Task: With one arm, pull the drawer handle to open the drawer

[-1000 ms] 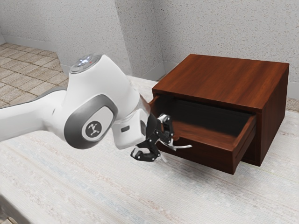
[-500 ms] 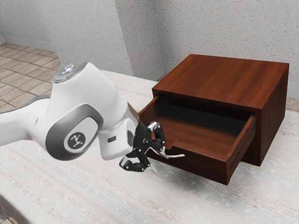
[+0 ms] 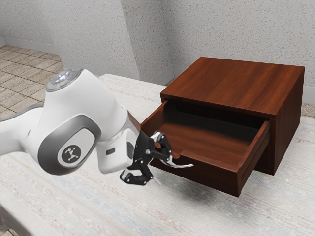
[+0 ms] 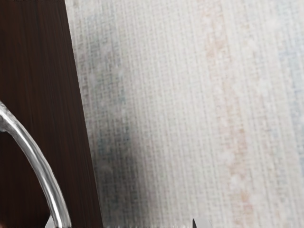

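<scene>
Jaws stand wide, one above and one below the near end of the handle [image 3: 181, 165]. The bar passes between them and is not pinched from two sides. Gripper [image 3: 161, 163] sits right at the drawer's front, toward its corner on the exterior view's left.

Handle: thin, silver, bowed, fixed to the front panel of the drawer [image 3: 206, 173]. In the wrist view the same bar [image 4: 35, 156] curves across the dark wood of the drawer front, with the pale woven table [image 4: 199, 118] beside it.

Drawer stands well out of the cabinet [image 3: 236, 83], open, its inner floor in view. Cabinet: reddish-brown box resting on the table, toward the exterior view's right.

Arm [image 3: 74, 132], white with grey joints, comes in from the exterior view's left, low over the table. Speckled grey wall [image 3: 147, 34] behind. Tiled floor [image 3: 24, 69] beyond the table's far edge.
</scene>
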You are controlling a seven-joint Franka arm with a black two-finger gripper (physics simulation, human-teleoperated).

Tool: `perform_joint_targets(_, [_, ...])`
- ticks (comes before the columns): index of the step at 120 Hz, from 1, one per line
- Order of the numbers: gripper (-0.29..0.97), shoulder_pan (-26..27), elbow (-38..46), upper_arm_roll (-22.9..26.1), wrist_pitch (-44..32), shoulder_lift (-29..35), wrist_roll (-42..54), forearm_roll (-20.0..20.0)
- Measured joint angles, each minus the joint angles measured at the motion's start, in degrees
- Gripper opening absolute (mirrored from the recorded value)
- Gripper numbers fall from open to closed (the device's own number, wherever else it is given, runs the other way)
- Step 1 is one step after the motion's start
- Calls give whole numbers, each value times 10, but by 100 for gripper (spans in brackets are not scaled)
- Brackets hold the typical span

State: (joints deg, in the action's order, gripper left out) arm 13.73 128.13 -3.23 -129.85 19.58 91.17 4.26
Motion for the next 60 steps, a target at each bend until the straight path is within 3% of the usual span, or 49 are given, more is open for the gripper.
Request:
perform_joint_targets(7, [9,-1,-4,2,1,1,0,0])
perform_joint_targets(18, [-12,0,-19,7,3,2,0,-13])
perform_joint_targets(36, [10,-7,-113,13,56,17,-1,-26])
perform_joint_targets(49, [28,-48,-327,5,229,-14,-46,-79])
perform_joint_targets(60, [43,-80,-395,-11,345,-38,-104,-92])
